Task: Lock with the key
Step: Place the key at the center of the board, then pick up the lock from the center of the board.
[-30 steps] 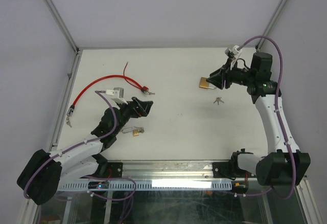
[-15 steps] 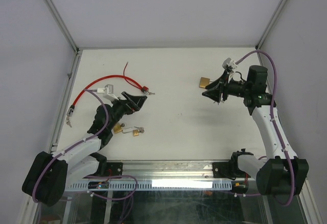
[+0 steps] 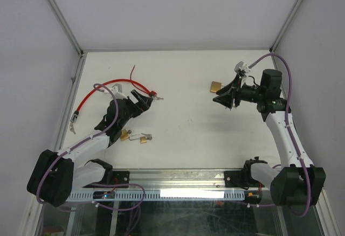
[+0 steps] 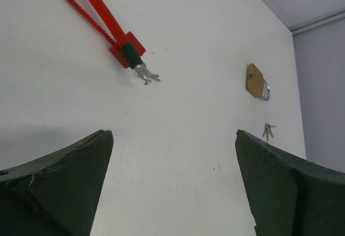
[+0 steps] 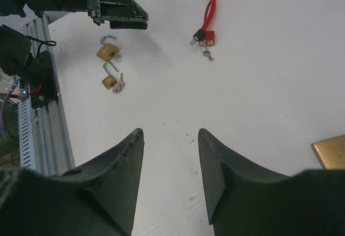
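We are at the reach, with nothing grasped. The left gripper (image 3: 142,99) and right gripper (image 5: 170,131) both have their jaws released and bare. The keys (image 4: 268,131) lie on the desk (image 3: 188,133), just below the padlock (image 4: 256,81) at right of frame. Next, we judge, the right gripper must drop and pinch them.

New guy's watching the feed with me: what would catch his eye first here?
The red cable lock curving along the far left. Then the brass: two small padlocks beside the left arm, and a larger padlock beside the right arm's fingers.
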Robot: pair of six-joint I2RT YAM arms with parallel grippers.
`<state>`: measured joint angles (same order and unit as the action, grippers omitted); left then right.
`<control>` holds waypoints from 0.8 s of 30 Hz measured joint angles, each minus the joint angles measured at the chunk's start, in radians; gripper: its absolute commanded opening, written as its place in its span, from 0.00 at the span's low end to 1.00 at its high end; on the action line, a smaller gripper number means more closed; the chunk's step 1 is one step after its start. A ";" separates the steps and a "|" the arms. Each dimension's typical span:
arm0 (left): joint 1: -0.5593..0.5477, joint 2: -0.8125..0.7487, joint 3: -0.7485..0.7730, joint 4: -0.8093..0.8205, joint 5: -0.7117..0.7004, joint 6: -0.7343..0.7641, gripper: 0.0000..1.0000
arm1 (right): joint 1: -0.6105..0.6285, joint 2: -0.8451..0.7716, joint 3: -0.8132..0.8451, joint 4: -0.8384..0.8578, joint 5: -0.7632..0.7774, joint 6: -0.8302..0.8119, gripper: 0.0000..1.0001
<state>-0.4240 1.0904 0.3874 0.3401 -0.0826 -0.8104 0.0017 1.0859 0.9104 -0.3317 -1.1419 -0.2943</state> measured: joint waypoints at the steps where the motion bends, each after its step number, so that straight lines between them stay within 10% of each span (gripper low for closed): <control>1: 0.000 0.010 0.014 -0.025 -0.017 -0.001 0.99 | 0.000 0.000 -0.002 0.002 -0.001 0.000 0.48; 24: 0.000 0.222 0.277 -0.349 -0.346 -0.020 0.99 | 0.000 0.010 -0.008 0.014 0.000 0.001 0.47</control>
<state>-0.4236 1.3121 0.6640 -0.0090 -0.4286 -0.8307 0.0017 1.0962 0.9020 -0.3176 -1.1419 -0.2932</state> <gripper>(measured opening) 0.990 0.474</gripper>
